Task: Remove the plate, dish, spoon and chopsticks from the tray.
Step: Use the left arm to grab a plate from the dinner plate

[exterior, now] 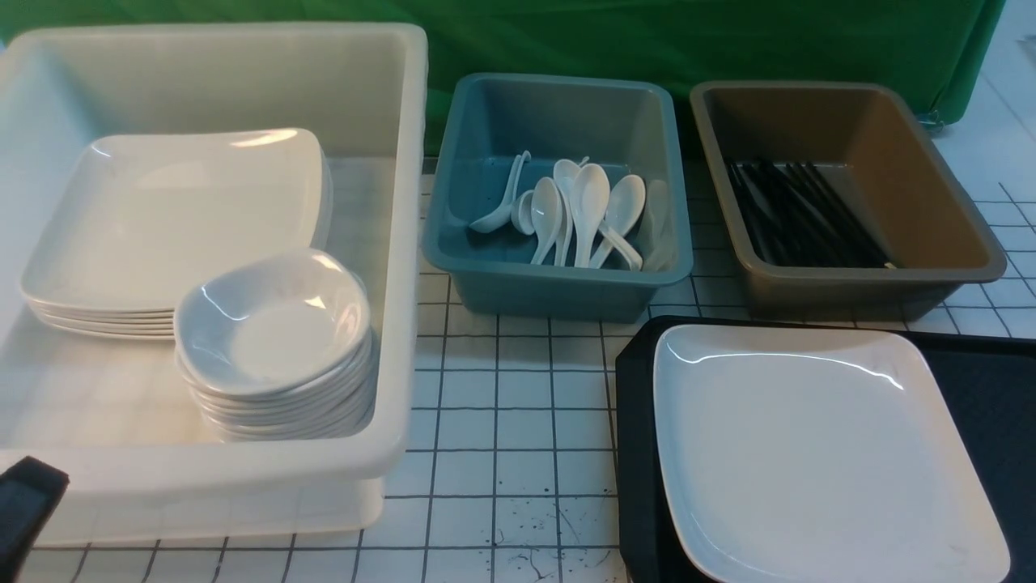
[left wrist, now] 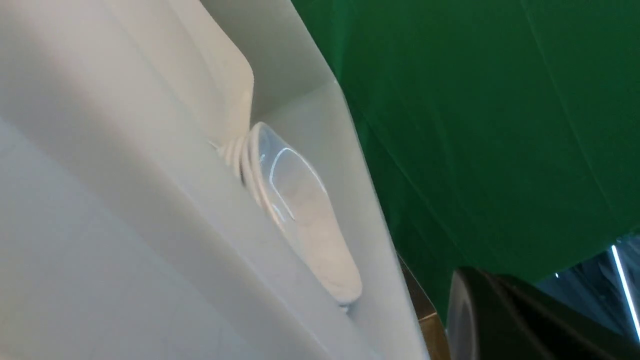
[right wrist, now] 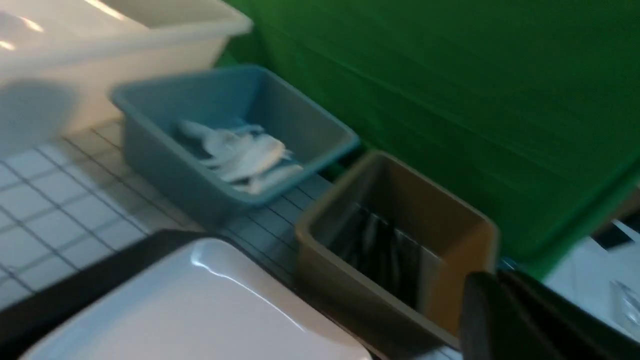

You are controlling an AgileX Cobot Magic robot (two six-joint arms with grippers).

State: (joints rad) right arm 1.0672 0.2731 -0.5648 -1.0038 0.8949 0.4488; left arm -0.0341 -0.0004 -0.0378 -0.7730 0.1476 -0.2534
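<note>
Front view: plate [exterior: 809, 453] alone on the tray [exterior: 635, 405], as far as its visible part shows; no dish, spoon or chopsticks there. Right fingers [right wrist: 500, 320] pressed together; left fingers [left wrist: 500, 325] nearly shut.

The left gripper [left wrist: 505, 320] is black. Close beside it is a large white tub [exterior: 405, 243] holding a stack of white square plates [exterior: 178, 219] and a stack of small white dishes [exterior: 275, 332]. The right gripper [right wrist: 520, 320] is black too. Nearest to it, the plate [exterior: 809, 461] is glossy white on the black tray [exterior: 635, 453]. Just beyond that gripper a brown tub [exterior: 955, 243] holds black chopsticks [exterior: 801, 214]. Farther off, toward the left gripper, a grey-blue tub [exterior: 558, 291] holds white spoons [exterior: 583, 210]. The table [exterior: 502, 405] is white with a grid of thin dark lines and a few dark scribbled marks. The backdrop [exterior: 647, 40] beyond both grippers is plain green.
</note>
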